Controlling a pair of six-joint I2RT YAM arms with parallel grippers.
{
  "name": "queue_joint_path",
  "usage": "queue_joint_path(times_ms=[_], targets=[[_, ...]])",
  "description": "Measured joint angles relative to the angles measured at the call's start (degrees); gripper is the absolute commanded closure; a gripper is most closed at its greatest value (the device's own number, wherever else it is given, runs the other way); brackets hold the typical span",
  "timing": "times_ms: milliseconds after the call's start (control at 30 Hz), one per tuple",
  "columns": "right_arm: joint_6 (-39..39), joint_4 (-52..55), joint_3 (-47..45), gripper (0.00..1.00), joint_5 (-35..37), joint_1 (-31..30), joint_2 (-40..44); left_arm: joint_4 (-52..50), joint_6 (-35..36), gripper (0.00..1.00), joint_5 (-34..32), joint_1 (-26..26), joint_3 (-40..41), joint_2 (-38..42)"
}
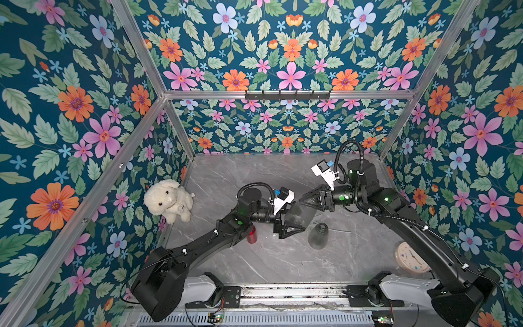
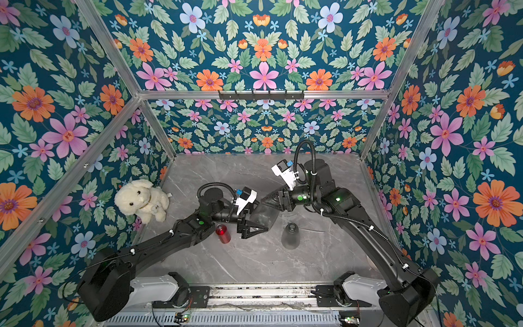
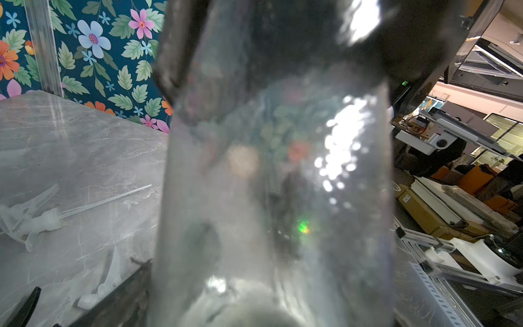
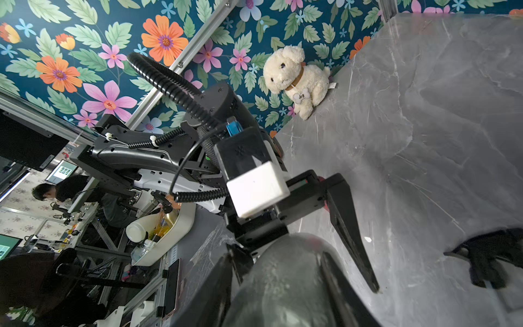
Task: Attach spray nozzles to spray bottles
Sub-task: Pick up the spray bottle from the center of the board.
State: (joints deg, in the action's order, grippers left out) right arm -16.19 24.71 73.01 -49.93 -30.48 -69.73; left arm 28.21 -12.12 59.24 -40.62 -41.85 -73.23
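A smoky-grey spray bottle point(image 1: 304, 213) hangs tilted above the table between both arms. My right gripper point(image 1: 301, 201) is shut on it; in the right wrist view its fingers point(image 4: 218, 283) press both sides of the bottle point(image 4: 283, 263). My left gripper point(image 1: 298, 218) stands wide open around the bottle's other end, one finger point(image 4: 348, 232) clearly apart from it. The bottle point(image 3: 277, 184) fills the left wrist view. A second grey bottle point(image 1: 318, 235) stands upright nearby. A red bottle point(image 2: 223, 233) stands by the left arm. Two whitish nozzles point(image 3: 36, 218) point(image 3: 104, 280) and a black nozzle point(image 4: 492, 260) lie on the table.
A cream plush dog point(image 1: 168, 199) sits at the table's left edge against the wall. A round clock point(image 1: 411, 259) lies at the front right beside the right arm. Floral walls enclose the grey marble table point(image 1: 254, 263) on three sides.
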Motion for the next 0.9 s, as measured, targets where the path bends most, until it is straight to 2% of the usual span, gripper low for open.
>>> queue_joint_path(times_ms=[433,633,800,900], targets=[[-0.2,-0.4,3.3,0.58,-0.2,-1.6,-3.0,-2.3,1.4,0.06,0.4,-0.2,-1.0,0.4],[1.1,1.9,5.9,0.57,1.7,-2.7,-4.0,-2.4,1.8,0.13,0.4,-0.2,-1.1,0.7],[1.8,2.9,7.0,0.53,2.6,-3.2,-4.2,-2.5,2.0,0.18,0.2,-0.2,-1.1,1.0],[1.8,2.9,7.2,0.47,3.0,-3.4,-4.1,-2.5,2.0,0.20,-0.2,-0.2,-1.1,1.4]])
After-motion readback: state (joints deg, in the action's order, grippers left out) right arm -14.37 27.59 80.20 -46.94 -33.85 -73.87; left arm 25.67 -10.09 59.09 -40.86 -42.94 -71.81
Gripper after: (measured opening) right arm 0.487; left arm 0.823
